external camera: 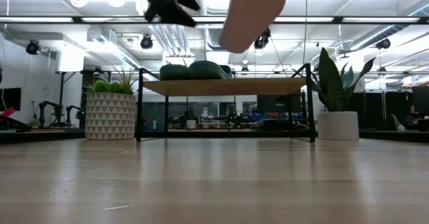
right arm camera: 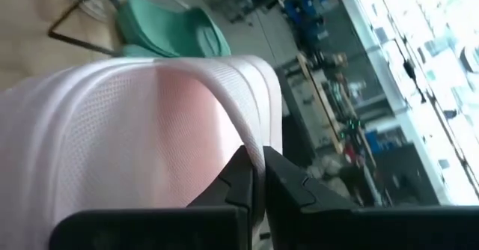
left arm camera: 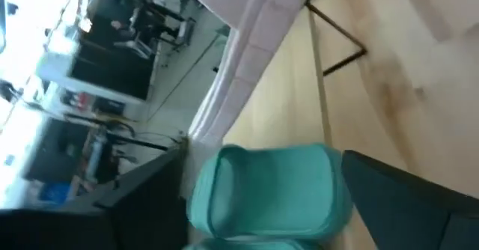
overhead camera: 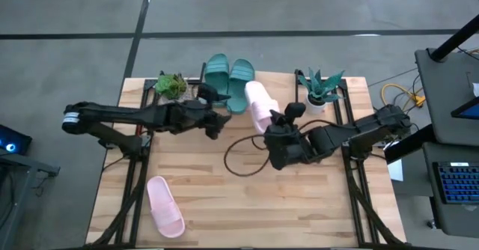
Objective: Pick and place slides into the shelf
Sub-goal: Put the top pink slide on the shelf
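Shelf (overhead camera: 288, 81) top half taken by green slides (overhead camera: 228, 74), plants (overhead camera: 171, 85) flanking

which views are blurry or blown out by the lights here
Low view: ceiling lights glare white, and the held pink slide is a soft blur near the lens. Left wrist view: motion-smeared, the teal slide fuzzy. Right wrist view: windows washed out. High view: evenly lit, no glare.

low view: held pink slide (external camera: 251, 13) cut off at top | shelf (external camera: 228, 86) hides teal slides' (external camera: 194, 70) lower halves
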Available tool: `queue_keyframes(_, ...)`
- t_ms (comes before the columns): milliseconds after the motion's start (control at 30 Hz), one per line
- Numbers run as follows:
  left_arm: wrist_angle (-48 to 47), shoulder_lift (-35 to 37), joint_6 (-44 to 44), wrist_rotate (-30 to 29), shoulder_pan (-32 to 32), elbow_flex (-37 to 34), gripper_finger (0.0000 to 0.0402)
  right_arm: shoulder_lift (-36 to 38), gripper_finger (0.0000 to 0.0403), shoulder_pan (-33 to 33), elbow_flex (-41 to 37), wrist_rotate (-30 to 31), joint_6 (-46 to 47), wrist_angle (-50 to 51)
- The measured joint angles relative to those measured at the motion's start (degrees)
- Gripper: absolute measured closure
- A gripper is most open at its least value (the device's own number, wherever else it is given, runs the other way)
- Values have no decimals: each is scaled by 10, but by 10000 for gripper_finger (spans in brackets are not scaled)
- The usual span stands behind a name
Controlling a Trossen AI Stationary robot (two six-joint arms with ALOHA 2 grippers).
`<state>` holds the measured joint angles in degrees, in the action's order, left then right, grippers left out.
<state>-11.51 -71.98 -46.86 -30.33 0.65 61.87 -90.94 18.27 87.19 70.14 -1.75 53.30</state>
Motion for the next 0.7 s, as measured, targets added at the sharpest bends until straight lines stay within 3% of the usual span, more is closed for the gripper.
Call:
queue_keyframes(267,-56,121,102,38,0,-35,30,0,394,-78,-41,31,29,15)
queue_keyframes(433,-34,186,134,76,0,-63,29,0,394,-124,-76,34,49,14)
queue_keyframes(700,-1,240,137,76,0,-104,29,-1,394,-166,-144,33,84,5)
